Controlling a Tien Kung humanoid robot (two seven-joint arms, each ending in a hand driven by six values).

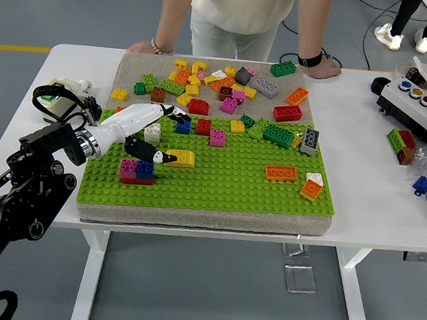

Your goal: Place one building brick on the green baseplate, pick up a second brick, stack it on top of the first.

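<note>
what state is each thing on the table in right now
left hand: over the green baseplate, fingers spread, holding nothing
green baseplate: flat on the table, bricks scattered on it
pink and blue bricks: side by side on a red brick, on the baseplate
yellow brick: on the baseplate, at the thumb tip
loose bricks: piled behind the baseplate
person's hands: resting on the far table edge
</note>
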